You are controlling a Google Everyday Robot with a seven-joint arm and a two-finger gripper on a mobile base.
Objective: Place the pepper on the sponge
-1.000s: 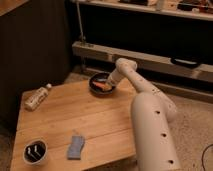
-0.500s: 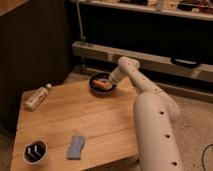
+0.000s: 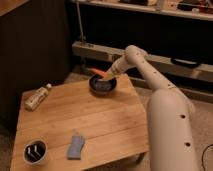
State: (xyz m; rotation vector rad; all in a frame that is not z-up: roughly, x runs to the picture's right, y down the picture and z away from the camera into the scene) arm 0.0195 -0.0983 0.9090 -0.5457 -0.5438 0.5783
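Note:
The small orange-red pepper (image 3: 99, 73) hangs just above the dark round bowl (image 3: 102, 85) at the far edge of the wooden table (image 3: 100, 120). My gripper (image 3: 108, 75) is shut on the pepper's right end, and the pepper sticks out to the left. The white arm reaches in from the right. The blue-grey sponge (image 3: 76, 146) lies flat near the table's front edge, well apart from the gripper.
A white cup (image 3: 35, 152) with a dark inside stands at the front left corner. A bottle (image 3: 37, 96) lies on its side at the table's left edge. A dark shelf unit and metal rail run behind the table.
The pepper lay in the bowl before. Now it is lifted above the bowl's rim in my gripper, and the arm has risen slightly.

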